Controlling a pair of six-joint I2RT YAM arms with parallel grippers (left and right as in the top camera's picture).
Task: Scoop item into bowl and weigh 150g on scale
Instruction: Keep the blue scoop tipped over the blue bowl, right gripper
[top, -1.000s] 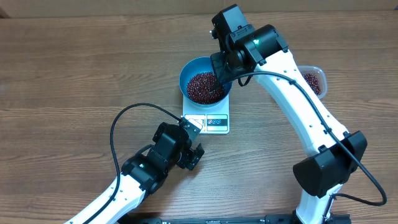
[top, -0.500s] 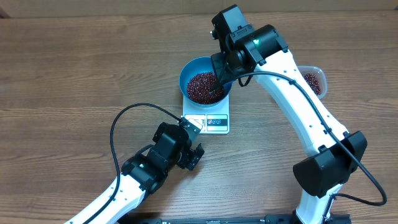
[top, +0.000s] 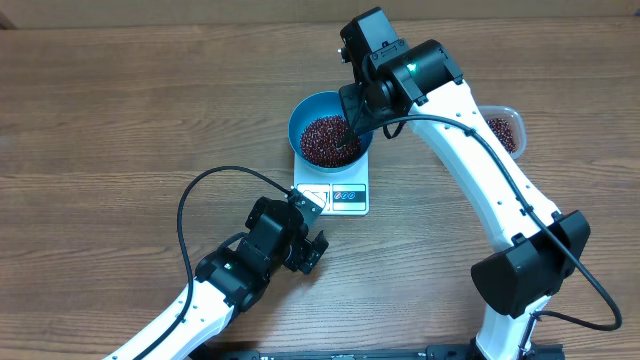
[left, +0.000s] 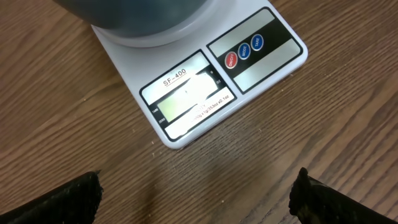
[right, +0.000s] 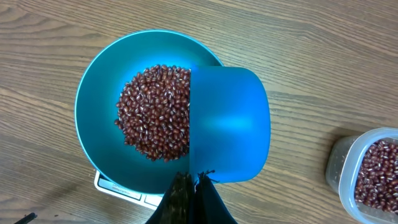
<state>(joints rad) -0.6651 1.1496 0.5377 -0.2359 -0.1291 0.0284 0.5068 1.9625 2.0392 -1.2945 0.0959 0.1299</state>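
Note:
The teal bowl (top: 297, 120) stands on the white scale (top: 345, 198) and holds a heap of dark red-brown beans, the item (top: 325, 140). My right gripper (top: 358, 122) is shut on the handle of a bright blue scoop (right: 230, 124), which hangs over the bowl's (right: 93, 87) right half, above the beans (right: 155, 112). What lies inside the scoop is hidden. My left gripper (top: 314, 230) hovers open just in front of the scale. In the left wrist view its fingers (left: 74, 199) stand wide apart with only bare table between them, and the scale's display (left: 186, 94) faces it.
A clear plastic tub (top: 505, 130) with more beans stands to the right of the bowl, partly behind the right arm. In the right wrist view the tub (right: 367, 174) sits at the lower right. A black cable (top: 200, 195) loops over the table beside the left arm.

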